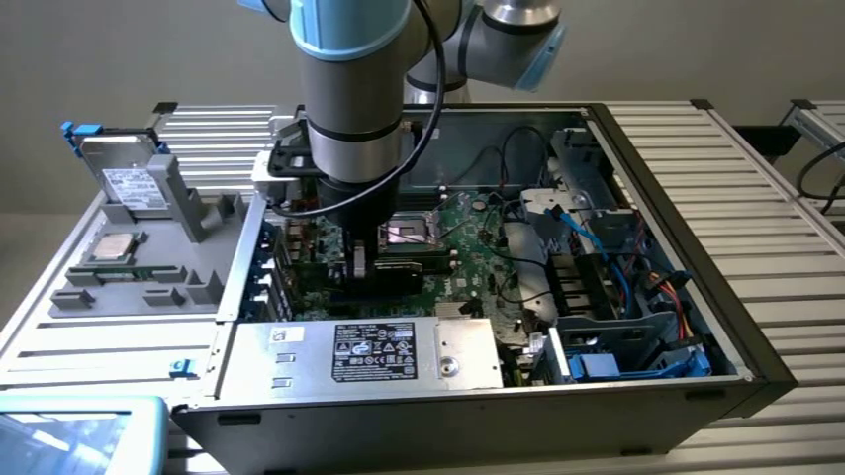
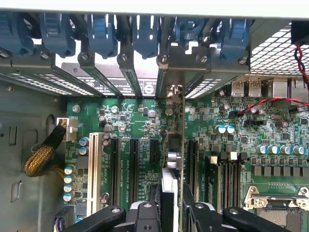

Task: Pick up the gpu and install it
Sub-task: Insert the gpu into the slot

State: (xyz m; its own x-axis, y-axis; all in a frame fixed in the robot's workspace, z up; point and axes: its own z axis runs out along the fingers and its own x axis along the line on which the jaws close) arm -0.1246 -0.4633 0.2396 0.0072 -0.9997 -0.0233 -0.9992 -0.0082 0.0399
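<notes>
Grey tray (image 1: 133,287) sits at the exterior view's left on the slatted table (image 1: 779,198), carrying a silver drive (image 1: 129,183) propped at its far edge, a CPU (image 1: 117,245) behind a memory stick (image 1: 113,272). Just right of it lies the open case (image 1: 660,297), with the power supply (image 1: 376,353) along its near edge and cables (image 1: 595,237) toward its right side. Over the green motherboard (image 1: 462,247) the arm (image 1: 363,79) reaches down near the case's left wall. In the wrist view the gripper (image 2: 172,212) is closed on the gpu (image 2: 173,159), held edge-on and upright, its bracket meeting the rear slot covers (image 2: 120,67), standing among the black expansion slots (image 2: 133,164).
</notes>
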